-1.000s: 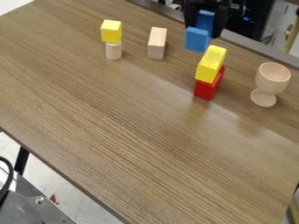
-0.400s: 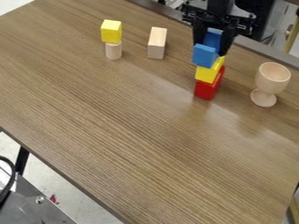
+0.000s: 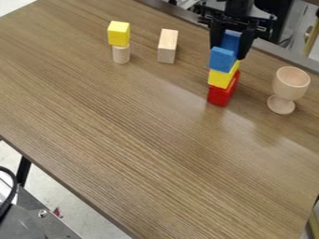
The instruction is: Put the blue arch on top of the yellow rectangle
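My black gripper [image 3: 232,44] is at the upper right, directly over the stack, with a finger on either side of the blue arch [image 3: 222,59] and shut on it. Right below the arch is the yellow rectangle [image 3: 220,78], its upper part hidden by the arch. I cannot tell whether the two touch. The yellow rectangle rests on a red block [image 3: 220,96] that stands on the table.
A wooden cup [image 3: 290,84] stands right of the stack. To the left are a pale wood block [image 3: 168,45] lying flat and a yellow cube [image 3: 118,33] on a small wooden cylinder [image 3: 121,54]. The brown table [image 3: 137,140] extends toward the front.
The gripper came forward and down with the blue arch, from behind the yellow rectangle to over it. Since the later earlier frame it shifted slightly right. The stack below kept its place.
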Robot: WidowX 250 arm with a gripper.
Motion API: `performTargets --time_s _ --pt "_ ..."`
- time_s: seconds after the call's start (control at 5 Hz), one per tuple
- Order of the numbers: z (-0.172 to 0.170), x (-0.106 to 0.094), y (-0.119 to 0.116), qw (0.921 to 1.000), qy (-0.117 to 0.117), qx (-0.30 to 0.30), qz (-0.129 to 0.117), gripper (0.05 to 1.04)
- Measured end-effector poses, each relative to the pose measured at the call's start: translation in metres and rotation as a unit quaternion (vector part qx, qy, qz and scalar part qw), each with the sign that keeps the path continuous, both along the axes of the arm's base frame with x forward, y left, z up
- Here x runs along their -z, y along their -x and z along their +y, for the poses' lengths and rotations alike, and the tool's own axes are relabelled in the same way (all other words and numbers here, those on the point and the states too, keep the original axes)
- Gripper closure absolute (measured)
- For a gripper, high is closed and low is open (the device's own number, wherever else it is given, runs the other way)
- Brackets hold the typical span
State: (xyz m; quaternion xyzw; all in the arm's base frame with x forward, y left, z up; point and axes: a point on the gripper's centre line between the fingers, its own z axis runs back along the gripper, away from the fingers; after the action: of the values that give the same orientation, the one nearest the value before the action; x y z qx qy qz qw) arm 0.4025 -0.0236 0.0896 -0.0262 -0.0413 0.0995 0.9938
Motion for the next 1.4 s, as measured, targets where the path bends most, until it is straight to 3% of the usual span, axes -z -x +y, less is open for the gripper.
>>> performTargets --time_s 0.4,0.6,0.8,1.2,1.4 --pt "0.000 0.000 -0.002 1.0000 -0.001 -0.005 -0.001 0.466" --pt "0.001 0.001 -0.001 0.9999 -0.008 -0.007 0.002 0.171" --pt "-0.002 0.001 -0.001 0.9999 -0.010 -0.004 0.000 0.081" --pt "-0.004 0.004 0.000 0.9999 -0.013 -0.003 0.003 0.084" --pt "-0.001 -0.017 0.006 0.9997 -0.013 -0.011 -0.018 0.084"
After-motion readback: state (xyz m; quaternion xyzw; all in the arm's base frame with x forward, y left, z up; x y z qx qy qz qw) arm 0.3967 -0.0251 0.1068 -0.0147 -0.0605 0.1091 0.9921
